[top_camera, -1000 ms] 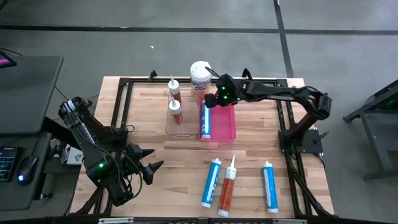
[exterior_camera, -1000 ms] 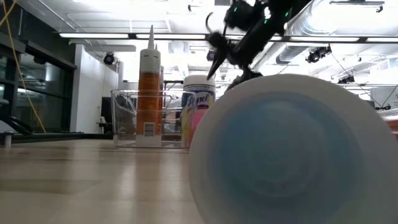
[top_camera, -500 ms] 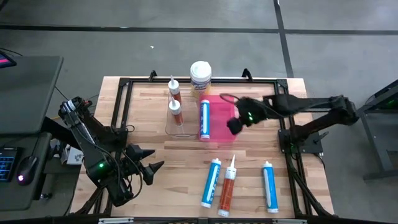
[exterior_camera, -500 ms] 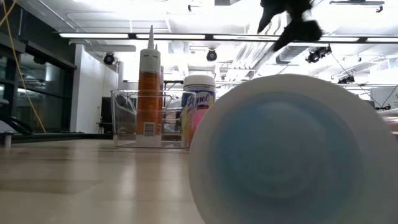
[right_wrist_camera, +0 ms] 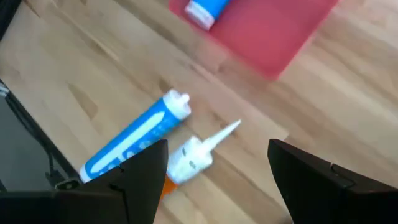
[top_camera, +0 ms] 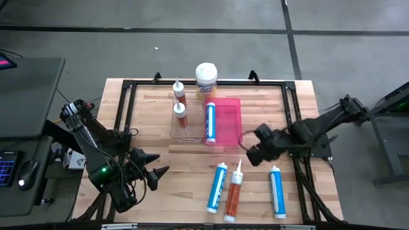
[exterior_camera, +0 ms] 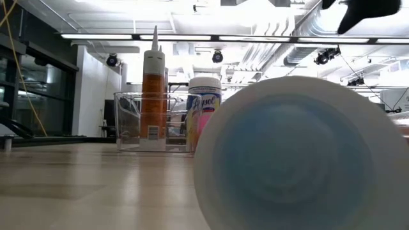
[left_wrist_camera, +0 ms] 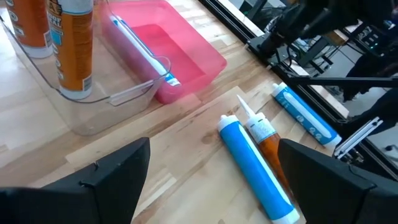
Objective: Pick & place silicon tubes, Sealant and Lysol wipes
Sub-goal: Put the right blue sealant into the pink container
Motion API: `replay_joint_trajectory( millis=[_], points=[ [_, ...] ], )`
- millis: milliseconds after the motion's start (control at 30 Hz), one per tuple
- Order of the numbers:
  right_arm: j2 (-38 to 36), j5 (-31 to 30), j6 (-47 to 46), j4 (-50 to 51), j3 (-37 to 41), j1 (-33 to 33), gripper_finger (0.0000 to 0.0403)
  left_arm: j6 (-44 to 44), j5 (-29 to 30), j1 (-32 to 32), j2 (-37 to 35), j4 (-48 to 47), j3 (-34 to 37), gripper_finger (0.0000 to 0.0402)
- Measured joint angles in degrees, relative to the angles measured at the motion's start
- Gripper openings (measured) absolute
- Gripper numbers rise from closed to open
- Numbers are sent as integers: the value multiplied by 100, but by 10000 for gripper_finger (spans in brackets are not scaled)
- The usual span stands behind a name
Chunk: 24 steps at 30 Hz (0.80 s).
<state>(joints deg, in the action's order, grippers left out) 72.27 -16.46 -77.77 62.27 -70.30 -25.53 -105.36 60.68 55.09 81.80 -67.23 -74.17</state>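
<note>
High view: right gripper (fingers spread, empty) hovers near the orange cartridge, whose slim nozzle could roll if nudged.

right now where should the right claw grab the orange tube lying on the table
Grip the orange tube mid-body, coming straight down from above. It lies flat with its nozzle pointing at the pink tray, and a blue tube lies close alongside, so set the open right claw across the barrel where the gap to that tube looks widest.
</note>
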Motion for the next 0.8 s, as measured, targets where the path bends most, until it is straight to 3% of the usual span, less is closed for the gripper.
replay_joint_trajectory(
  millis=[200,567,800],
  points=[
    [33,-215,-887,-29,199,-879,272,11,-35,0,0,191,0,346],
    [37,374,-2321,-857,1334,-2128,272,12,-8,0,0,322,0,346],
    [37,912,-3171,-1652,1951,-2382,272,101,0,0,0,307,0,346]
  ],
)
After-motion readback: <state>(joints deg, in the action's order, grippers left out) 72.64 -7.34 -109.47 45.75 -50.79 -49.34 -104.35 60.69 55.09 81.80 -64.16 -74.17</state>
